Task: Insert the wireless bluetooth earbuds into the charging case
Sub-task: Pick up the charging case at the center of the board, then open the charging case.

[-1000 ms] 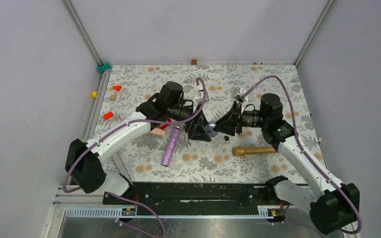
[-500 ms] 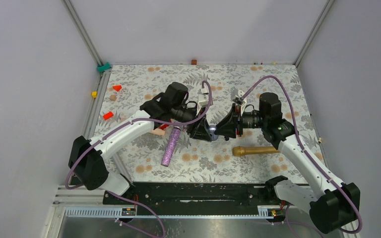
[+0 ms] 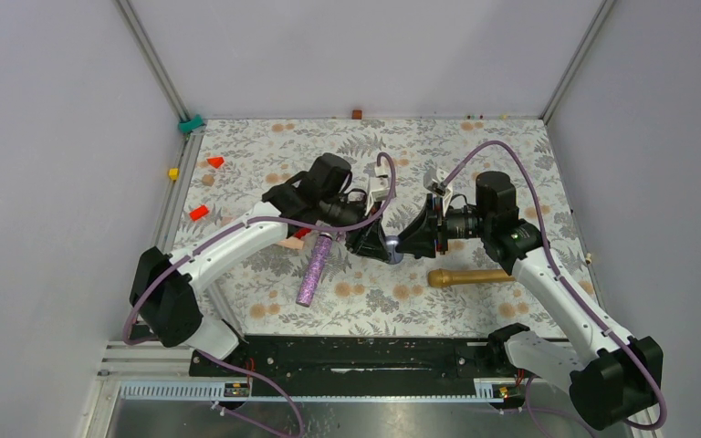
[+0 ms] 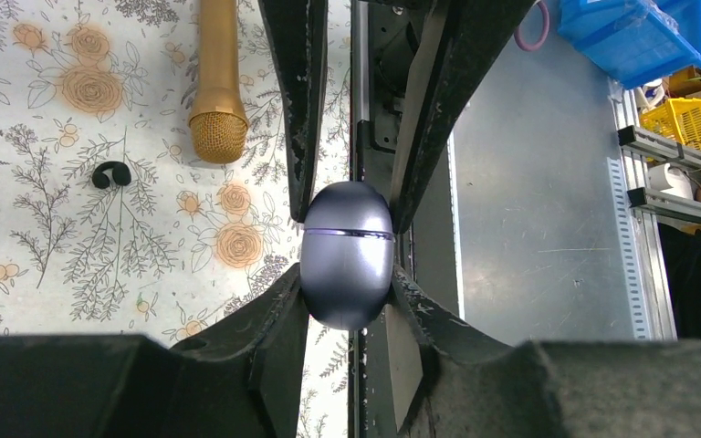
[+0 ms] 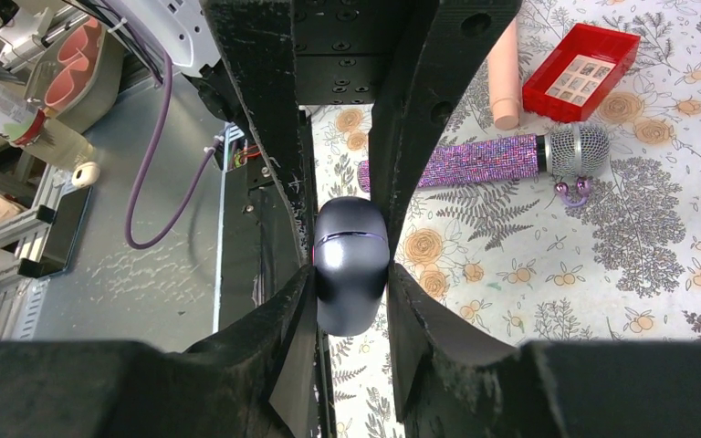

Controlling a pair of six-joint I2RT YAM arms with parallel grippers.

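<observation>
The left gripper (image 4: 348, 290) and right gripper (image 5: 351, 278) both pinch the closed charging case (image 3: 391, 244) above the middle of the mat (image 3: 475, 155), far from its edges. What looks like an earbud (image 4: 109, 173) lies near the gold microphone (image 4: 216, 109).

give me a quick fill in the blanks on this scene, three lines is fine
The charging case is clamped between the left gripper and right gripper with its lid ___.
The glittery microphone by the red tray is ___.
The plain microphone near the black earbud is ___.
Missing words: closed; purple; gold.
</observation>
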